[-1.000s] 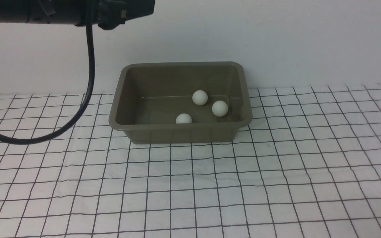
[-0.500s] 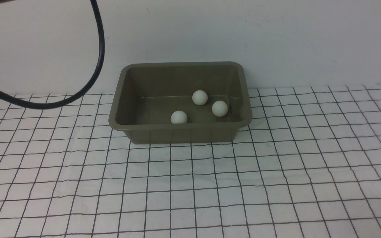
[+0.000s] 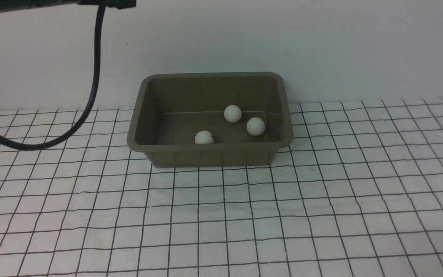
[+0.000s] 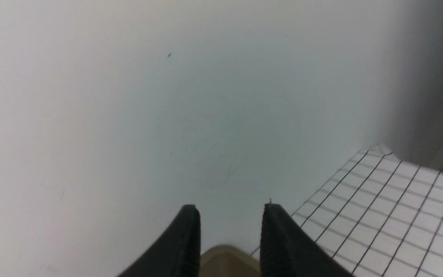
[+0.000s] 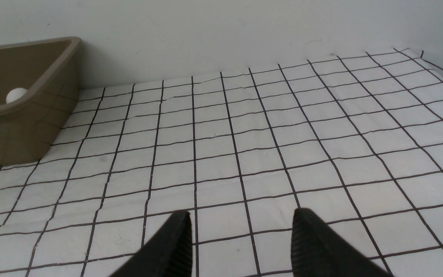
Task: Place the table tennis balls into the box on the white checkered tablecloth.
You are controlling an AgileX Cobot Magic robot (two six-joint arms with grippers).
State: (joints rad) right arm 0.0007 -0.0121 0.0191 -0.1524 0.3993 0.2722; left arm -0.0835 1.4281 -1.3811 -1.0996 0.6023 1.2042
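Wrist views show you both end effectors empty: left end effector parted, right end effector parted too. Box lies long side across.

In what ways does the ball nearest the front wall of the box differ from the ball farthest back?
The front ball is partly hidden by the front wall of the box; the back ball shows whole. The front ball lies alone; the back ball lies close to the third ball. Both are white, equal in size and inside the box.
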